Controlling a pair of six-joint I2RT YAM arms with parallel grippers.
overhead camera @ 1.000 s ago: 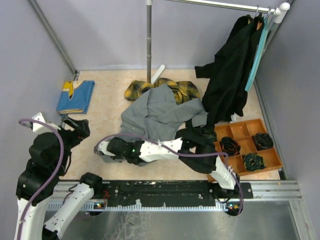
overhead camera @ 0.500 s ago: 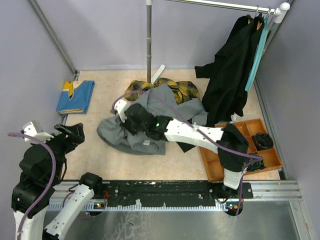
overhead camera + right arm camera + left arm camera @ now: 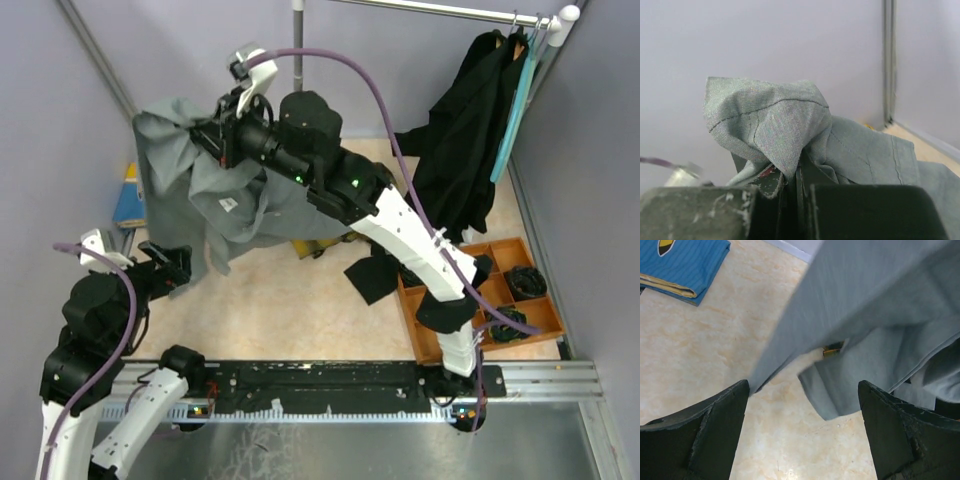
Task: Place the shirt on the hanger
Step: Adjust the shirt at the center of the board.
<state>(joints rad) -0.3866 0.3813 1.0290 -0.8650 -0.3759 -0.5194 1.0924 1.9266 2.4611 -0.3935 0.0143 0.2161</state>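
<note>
**A:** Where was the shirt point(image 3: 180, 160)?

**B:** It hung in the air over the far-left part of the table point(image 3: 290, 300). The right gripper point(image 3: 222, 135) had its jaws clamped on a bunched fold of it, up high. The cloth hung down from there, so its long axis ran roughly top to bottom.

**A:** And the left gripper point(image 3: 165, 262)?

**B:** Its jaws were spread wide and grasped nothing. It hovered well above the table's near-left corner and pointed at the shirt's loose lower edge. That edge dangled just ahead of the fingers without touching them, so the left arm was the nearer one to the free end.

**A:** The hanger?

**B:** A teal hanger point(image 3: 515, 100) hung from the rail point(image 3: 440, 10) above the far-right corner, beside a black garment point(image 3: 455, 150). I couldn't tell whether its lower bar was the wavy one. It was well apart from the shirt, off to the right of both grippers.

**A:** So what did the next move turn on?

**B:** I judged that the shirt had to cross the table's whole width to the right.
</note>
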